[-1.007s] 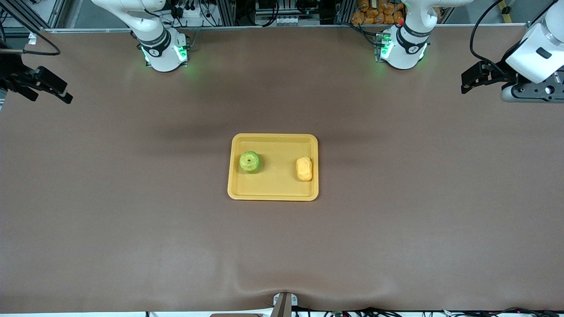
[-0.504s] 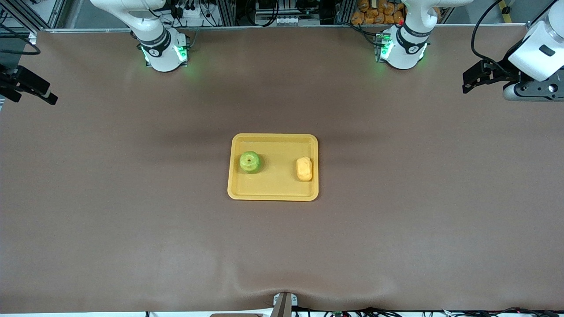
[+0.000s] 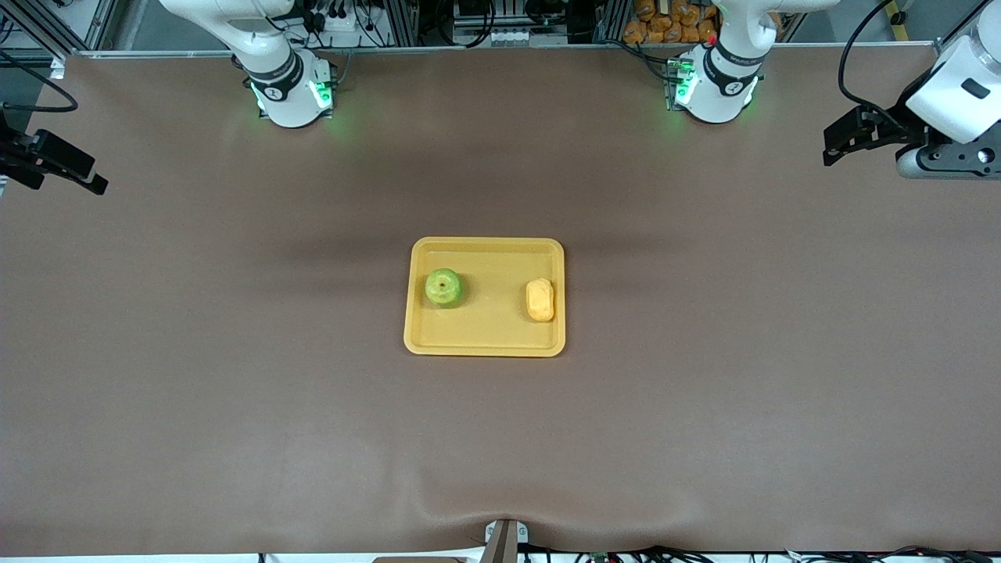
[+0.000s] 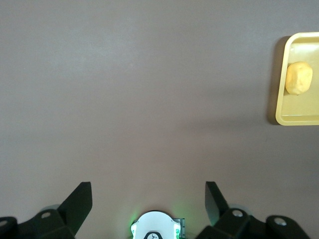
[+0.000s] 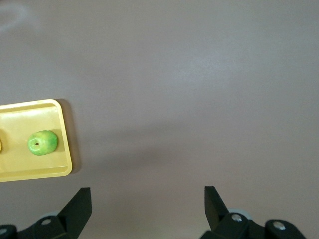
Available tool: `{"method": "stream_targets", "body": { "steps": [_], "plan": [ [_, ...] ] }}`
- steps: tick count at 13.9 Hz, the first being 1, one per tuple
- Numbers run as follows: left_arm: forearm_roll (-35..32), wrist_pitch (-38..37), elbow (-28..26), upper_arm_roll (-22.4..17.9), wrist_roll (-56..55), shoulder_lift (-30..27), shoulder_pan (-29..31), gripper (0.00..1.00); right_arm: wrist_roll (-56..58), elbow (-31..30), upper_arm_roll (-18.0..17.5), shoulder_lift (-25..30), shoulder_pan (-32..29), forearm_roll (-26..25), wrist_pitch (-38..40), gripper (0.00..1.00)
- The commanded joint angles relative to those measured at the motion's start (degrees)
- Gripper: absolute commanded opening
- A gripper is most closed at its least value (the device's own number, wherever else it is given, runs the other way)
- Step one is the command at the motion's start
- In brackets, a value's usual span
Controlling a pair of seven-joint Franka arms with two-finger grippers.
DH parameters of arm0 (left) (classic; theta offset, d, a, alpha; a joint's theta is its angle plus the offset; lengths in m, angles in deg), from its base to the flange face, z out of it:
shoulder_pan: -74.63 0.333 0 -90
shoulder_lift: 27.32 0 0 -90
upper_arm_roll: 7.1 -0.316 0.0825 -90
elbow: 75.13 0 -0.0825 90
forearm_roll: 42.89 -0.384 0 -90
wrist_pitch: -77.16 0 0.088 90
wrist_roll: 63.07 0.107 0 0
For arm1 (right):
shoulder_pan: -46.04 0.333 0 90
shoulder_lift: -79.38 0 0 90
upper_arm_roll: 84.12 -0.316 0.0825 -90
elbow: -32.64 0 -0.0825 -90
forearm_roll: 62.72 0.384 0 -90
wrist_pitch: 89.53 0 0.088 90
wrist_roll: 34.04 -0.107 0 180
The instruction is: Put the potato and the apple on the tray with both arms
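Observation:
The yellow-orange tray [image 3: 485, 335] lies at the middle of the table. The green apple [image 3: 443, 287] sits on it toward the right arm's end. The pale-yellow potato [image 3: 539, 299] lies on it toward the left arm's end. My left gripper [image 3: 835, 147] is open and empty, up over the left arm's end of the table. My right gripper [image 3: 82, 173] is open and empty, up over the right arm's end. The left wrist view shows open fingers [image 4: 148, 199], the tray's rim [image 4: 299, 119] and the potato [image 4: 298, 77]. The right wrist view shows open fingers [image 5: 147, 201], the tray [image 5: 30, 172] and the apple [image 5: 43, 143].
The right arm's base [image 3: 291, 92] and the left arm's base [image 3: 715, 86] stand along the table's edge farthest from the front camera, both lit green. The brown table mat [image 3: 235, 407] surrounds the tray. A small bracket [image 3: 504, 539] sits at the nearest edge.
My right gripper has drawn back toward its end of the table. My left gripper has hardly moved. The apple, potato and tray have not moved.

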Motion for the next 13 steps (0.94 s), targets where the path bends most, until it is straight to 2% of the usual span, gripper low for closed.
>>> {"method": "stream_targets", "body": {
  "steps": [1,13],
  "plan": [
    [0.94,-0.71,1.15,-0.12,-0.36,-0.05,0.01,1.0,-0.68,1.56,0.44,-0.69,0.96,-2.05,0.84,1.0],
    [0.94,-1.42,1.59,-0.12,-0.27,-0.05,0.01,1.0,-0.42,0.94,0.44,-0.69,1.23,-4.16,1.1,1.0]
  ]
}}
